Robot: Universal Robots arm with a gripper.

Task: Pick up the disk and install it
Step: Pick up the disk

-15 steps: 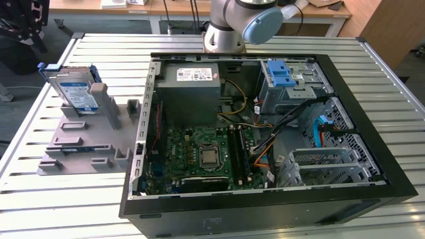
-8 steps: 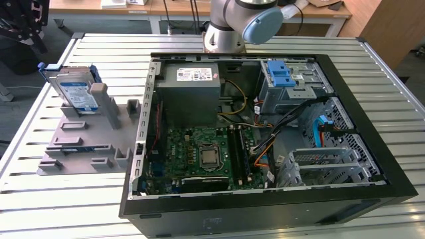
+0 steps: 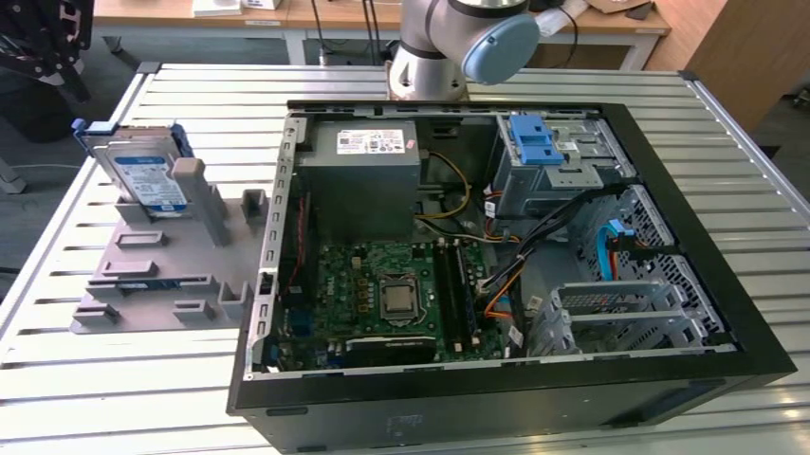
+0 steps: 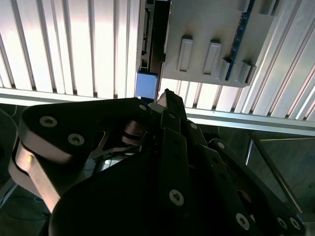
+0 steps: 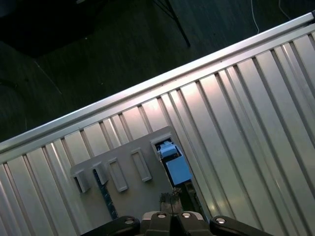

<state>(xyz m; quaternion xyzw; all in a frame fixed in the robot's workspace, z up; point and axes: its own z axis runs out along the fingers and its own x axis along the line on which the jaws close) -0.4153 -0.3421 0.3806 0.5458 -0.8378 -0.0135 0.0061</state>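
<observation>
The disk stands upright on its edge in a grey slotted holder on the table, at the exterior view's left. It is silver with a white and blue label and a blue frame. In both wrist views I look down on it edge-on: the blue frame end sticks out beside the holder. My gripper hangs well above the disk, shut with nothing in it, its tips pointing near the blue end.
The open computer case lies right of the holder, with a grey power supply, a motherboard and a drive cage with a blue latch. The arm's base stands behind the case. The table edge runs close to the holder.
</observation>
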